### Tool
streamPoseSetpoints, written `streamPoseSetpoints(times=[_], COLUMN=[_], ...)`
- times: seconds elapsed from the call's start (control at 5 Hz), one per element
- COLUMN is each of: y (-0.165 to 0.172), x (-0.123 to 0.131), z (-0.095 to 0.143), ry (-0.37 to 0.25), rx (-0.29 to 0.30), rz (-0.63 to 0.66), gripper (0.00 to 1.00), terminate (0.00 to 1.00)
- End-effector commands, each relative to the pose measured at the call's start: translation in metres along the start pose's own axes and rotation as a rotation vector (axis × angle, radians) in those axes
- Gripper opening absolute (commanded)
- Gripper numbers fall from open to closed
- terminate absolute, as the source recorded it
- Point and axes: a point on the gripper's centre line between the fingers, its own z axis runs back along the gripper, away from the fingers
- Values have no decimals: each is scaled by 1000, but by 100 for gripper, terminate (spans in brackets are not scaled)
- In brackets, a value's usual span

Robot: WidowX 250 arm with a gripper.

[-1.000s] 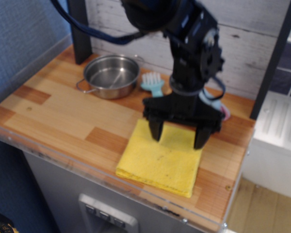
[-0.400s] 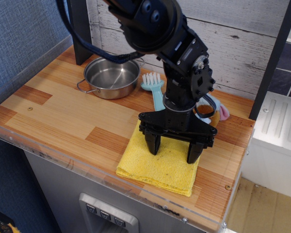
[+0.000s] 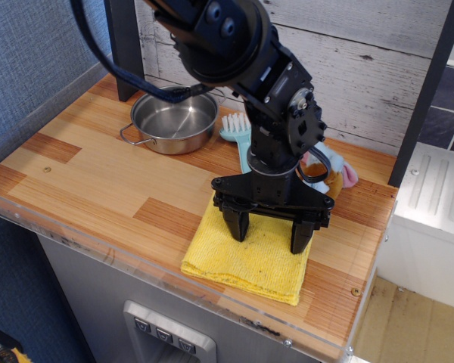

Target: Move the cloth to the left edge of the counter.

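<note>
The yellow cloth (image 3: 246, 261) lies flat on the wood-grain counter (image 3: 98, 174), near its front right part. My black gripper (image 3: 268, 236) points straight down over the cloth's middle, jaws wide open. Both fingertips (image 3: 237, 231) are at or just above the cloth's surface; I cannot tell if they touch it. Nothing is held. The arm hides the cloth's rear edge.
A steel pot (image 3: 174, 119) stands at the back left. A light-blue brush (image 3: 238, 134) lies beside it. A small toy with orange and pink parts (image 3: 329, 172) sits behind the arm. A dark post (image 3: 126, 45) rises at the back left corner. The counter's clear rim (image 3: 98, 253) runs along the front.
The gripper has come down from above the cloth's rear part to its middle, staying open. It moved only slightly in the last half second. The cloth has not moved.
</note>
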Motion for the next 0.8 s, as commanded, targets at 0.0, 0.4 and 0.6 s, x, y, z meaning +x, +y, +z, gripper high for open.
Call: streamPoseSetpoints(times=[0.0,0.4,0.6], y=[59,117,150], x=[15,36,42], z=[-1,1,2], ry=[5,0,3], rx=[47,65,70], rz=[107,205,275], gripper=[100,100,100], terminate=[0,0,0])
